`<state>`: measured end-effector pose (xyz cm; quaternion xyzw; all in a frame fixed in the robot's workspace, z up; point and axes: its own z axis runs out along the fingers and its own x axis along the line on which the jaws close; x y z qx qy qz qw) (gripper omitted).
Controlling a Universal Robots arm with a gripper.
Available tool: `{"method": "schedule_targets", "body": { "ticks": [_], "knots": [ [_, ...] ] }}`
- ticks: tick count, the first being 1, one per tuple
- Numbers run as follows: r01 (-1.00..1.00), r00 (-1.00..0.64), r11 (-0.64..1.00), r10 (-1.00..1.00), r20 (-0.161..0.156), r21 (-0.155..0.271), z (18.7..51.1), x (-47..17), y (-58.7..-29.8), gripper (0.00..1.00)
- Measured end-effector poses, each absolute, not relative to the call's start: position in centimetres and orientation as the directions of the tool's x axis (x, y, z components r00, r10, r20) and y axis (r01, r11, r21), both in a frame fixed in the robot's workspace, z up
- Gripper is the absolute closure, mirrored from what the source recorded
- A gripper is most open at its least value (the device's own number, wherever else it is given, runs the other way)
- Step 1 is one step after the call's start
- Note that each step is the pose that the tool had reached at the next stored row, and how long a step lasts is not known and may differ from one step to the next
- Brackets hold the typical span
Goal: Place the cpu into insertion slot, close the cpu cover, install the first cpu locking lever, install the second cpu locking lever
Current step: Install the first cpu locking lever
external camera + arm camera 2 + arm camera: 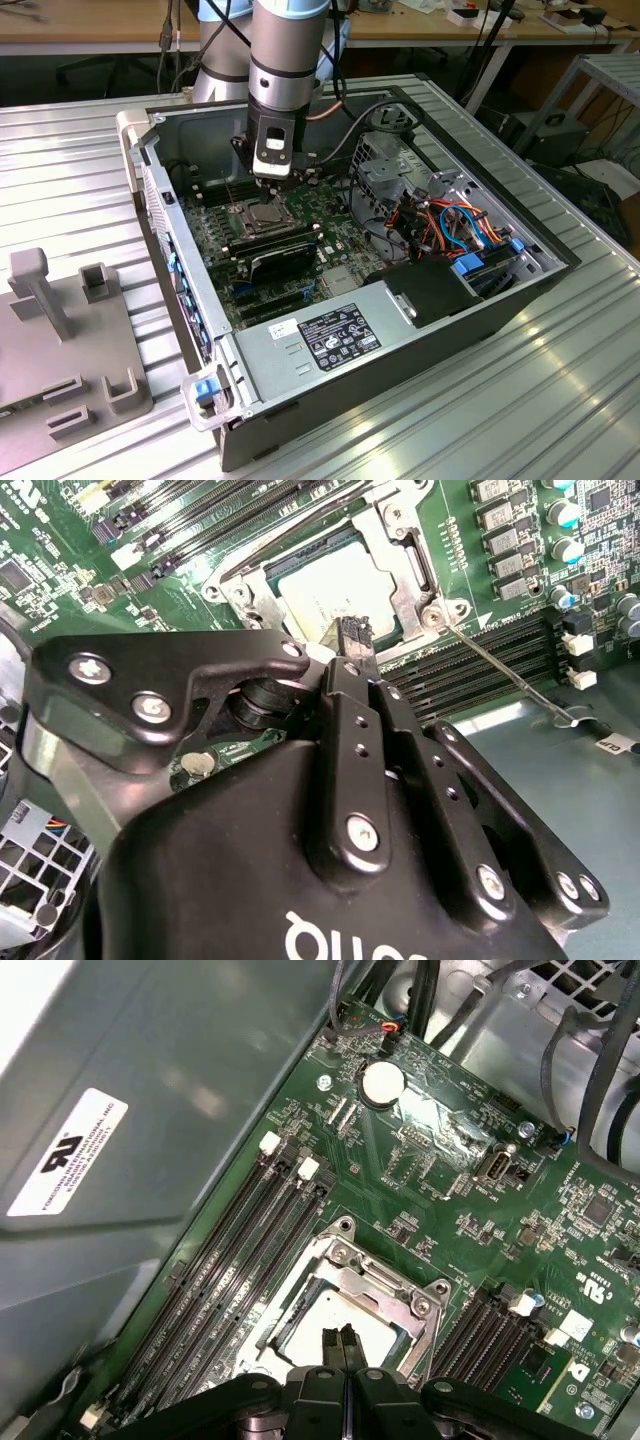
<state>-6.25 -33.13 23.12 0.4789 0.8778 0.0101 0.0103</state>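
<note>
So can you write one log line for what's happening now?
cpu: seated | cpu cover: down | hand: shut, above cpu

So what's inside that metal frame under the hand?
The cpu, its silver top showing through the cpu cover. The insertion slot beneath is mostly hidden; the hand covers one edge.

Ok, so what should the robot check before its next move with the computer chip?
1. cpu sitting in the insertion slot: ok.
2. cpu cover lying down over the chip: ok, as far as both wrist views show.
3. Locking lever latched: not ok, its thin rod sticks out across the memory slots.
4. Gripper empty, fingers shut together: ok.
5. Fingertips touching the cover: cannot tell; they hang right at the socket's edge.
</note>
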Motion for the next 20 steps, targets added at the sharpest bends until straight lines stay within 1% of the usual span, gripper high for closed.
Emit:
{"method": "schedule_targets", "body": {
  "ticks": [2, 5, 9, 15, 20],
  "knots": [
    [0.836, -0.547, 0.547, 0.837, -0.008, 0.028, 23.1, -6.3, -33.1, 0.89],
    [0.779, -0.626, 0.626, 0.78, -0.008, 0.028, 23.1, -6.3, -33.1, 0.89],
    [0.724, -0.689, 0.689, 0.725, -0.008, 0.027, 23.2, -6.3, -33.1, 0.89],
    [0.682, -0.731, 0.731, 0.683, -0.008, 0.028, 24.2, -6.3, -33.1, 0.89],
    [0.55, -0.835, 0.835, 0.55, -0.008, 0.028, 24.3, -6.3, -33.1, 0.89]
  ]
}}
